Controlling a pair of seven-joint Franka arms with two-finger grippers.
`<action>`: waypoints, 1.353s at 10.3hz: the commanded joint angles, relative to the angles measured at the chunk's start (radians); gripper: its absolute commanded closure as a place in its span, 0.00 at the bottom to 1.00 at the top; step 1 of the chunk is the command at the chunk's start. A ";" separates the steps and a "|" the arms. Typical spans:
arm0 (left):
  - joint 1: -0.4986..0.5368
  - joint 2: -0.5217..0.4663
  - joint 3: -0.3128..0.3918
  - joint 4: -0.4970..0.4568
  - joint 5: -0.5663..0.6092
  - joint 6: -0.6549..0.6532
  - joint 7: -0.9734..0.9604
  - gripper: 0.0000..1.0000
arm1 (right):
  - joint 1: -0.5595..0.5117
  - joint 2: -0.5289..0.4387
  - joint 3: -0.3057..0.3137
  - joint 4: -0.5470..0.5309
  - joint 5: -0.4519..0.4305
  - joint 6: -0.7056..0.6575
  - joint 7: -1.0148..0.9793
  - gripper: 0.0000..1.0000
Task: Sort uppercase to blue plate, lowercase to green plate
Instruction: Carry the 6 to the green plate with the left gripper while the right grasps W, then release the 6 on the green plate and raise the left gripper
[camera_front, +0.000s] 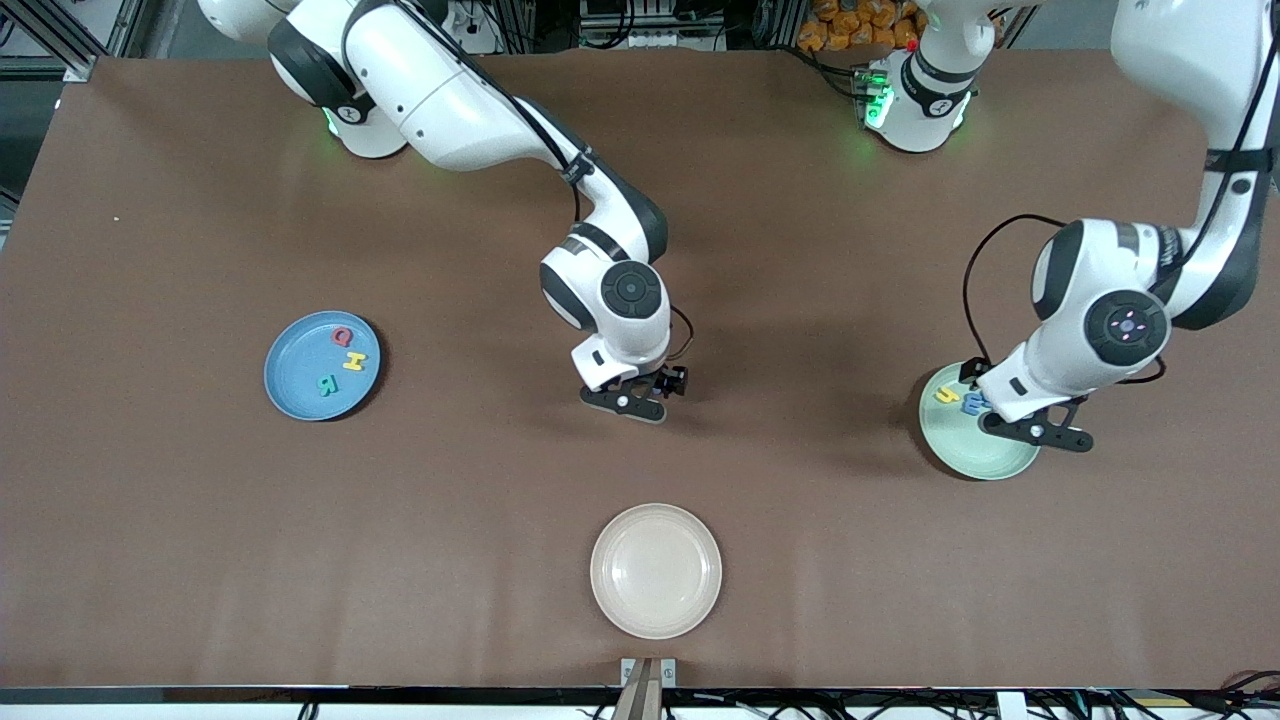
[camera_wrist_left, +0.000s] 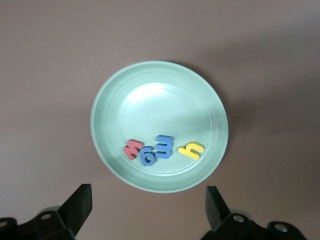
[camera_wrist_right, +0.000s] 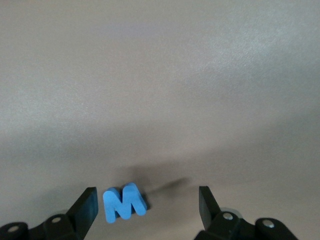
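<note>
The blue plate (camera_front: 295, 372) lies toward the right arm's end of the table and holds the red Q (camera_front: 342, 337), yellow H (camera_front: 354, 361) and teal R (camera_front: 326, 384). The blue W (camera_wrist_right: 124, 201) lies on the table between the open fingers of my right gripper (camera_wrist_right: 147, 210), close to one finger; in the front view this gripper (camera_front: 630, 400) hides it. The green plate (camera_wrist_left: 160, 100) holds the red w (camera_wrist_left: 132, 149), blue g (camera_wrist_left: 148, 156), blue m (camera_wrist_left: 164, 146) and yellow h (camera_wrist_left: 192, 149). My left gripper (camera_wrist_left: 148, 210) is open and empty above the green plate's (camera_front: 985, 455) edge.
An empty beige plate (camera_front: 655, 570) lies near the table's front edge, nearer to the front camera than the right gripper. The brown table (camera_front: 200, 520) spreads wide around all three plates.
</note>
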 joint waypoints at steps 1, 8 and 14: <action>-0.003 -0.102 0.000 0.060 -0.090 -0.106 0.012 0.00 | 0.012 0.052 0.003 0.084 -0.015 -0.019 0.061 0.10; 0.003 -0.312 0.008 0.244 -0.270 -0.390 -0.088 0.00 | 0.029 0.098 0.035 0.087 -0.009 0.042 0.111 0.10; 0.002 -0.345 0.050 0.355 -0.259 -0.522 -0.080 0.00 | 0.026 0.103 0.041 0.076 -0.029 0.041 0.098 0.42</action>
